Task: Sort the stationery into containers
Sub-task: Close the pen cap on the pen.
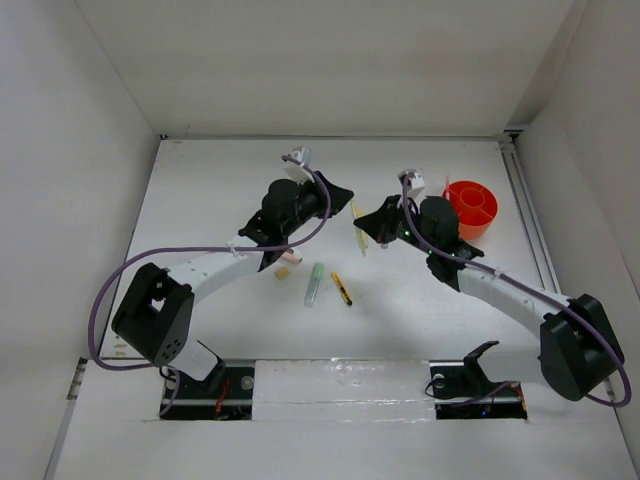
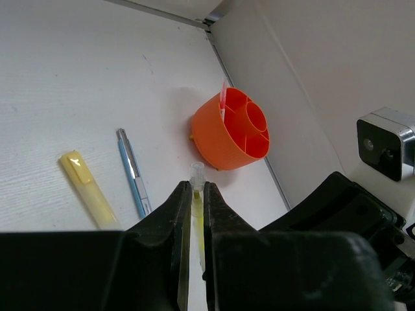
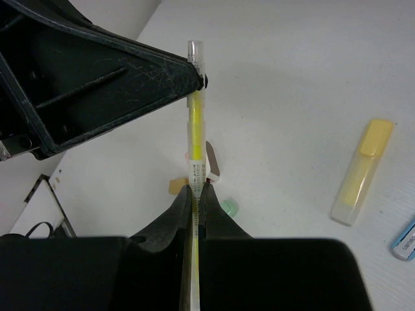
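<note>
A thin yellow pen (image 1: 356,226) with a clear cap is held off the table between both grippers. My left gripper (image 2: 193,186) is shut on its capped end (image 2: 196,173). My right gripper (image 3: 196,188) is shut on the other part of the pen (image 3: 196,129). The orange pot (image 1: 470,208) stands at the far right, divided inside, with something red in it (image 2: 224,102). A yellow marker (image 2: 87,188) and a grey-blue pen (image 2: 133,172) lie left of the pot (image 2: 230,129).
A pale green marker (image 1: 315,284), a short yellow-black pen (image 1: 342,289), a tan eraser (image 1: 282,272) and a pink eraser (image 1: 290,259) lie near the table's middle. White walls close in the left, back and right sides.
</note>
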You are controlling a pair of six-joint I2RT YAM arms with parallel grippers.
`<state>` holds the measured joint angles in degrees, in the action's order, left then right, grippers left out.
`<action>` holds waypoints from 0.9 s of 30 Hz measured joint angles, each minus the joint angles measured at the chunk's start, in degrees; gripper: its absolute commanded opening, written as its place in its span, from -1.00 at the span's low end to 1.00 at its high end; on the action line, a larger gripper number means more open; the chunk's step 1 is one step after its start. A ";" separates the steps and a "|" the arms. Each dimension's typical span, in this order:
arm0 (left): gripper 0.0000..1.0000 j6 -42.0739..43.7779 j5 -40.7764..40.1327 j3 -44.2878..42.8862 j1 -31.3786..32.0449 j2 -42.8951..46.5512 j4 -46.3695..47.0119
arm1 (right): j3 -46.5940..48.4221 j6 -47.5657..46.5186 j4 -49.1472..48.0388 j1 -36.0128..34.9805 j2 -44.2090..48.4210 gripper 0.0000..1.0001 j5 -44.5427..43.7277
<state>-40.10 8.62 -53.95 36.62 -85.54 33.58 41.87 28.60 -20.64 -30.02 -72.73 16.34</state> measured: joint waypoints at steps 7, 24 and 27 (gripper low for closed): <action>-1.00 -0.09 -0.66 1.03 -0.24 -0.02 3.17 | 1.16 3.74 -1.60 0.04 -1.73 -1.00 -0.02; -1.00 -2.10 -3.43 2.62 -1.46 0.70 8.83 | 3.13 7.32 -13.42 -0.26 -7.87 -1.00 1.16; -1.00 -2.08 -3.52 2.62 -1.49 0.76 9.77 | 3.67 7.28 -14.14 0.61 -8.33 -1.00 2.91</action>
<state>-42.17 5.10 -51.33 35.14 -84.77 43.35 45.54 35.88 -34.79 -29.41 -81.06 19.25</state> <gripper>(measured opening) 0.036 0.048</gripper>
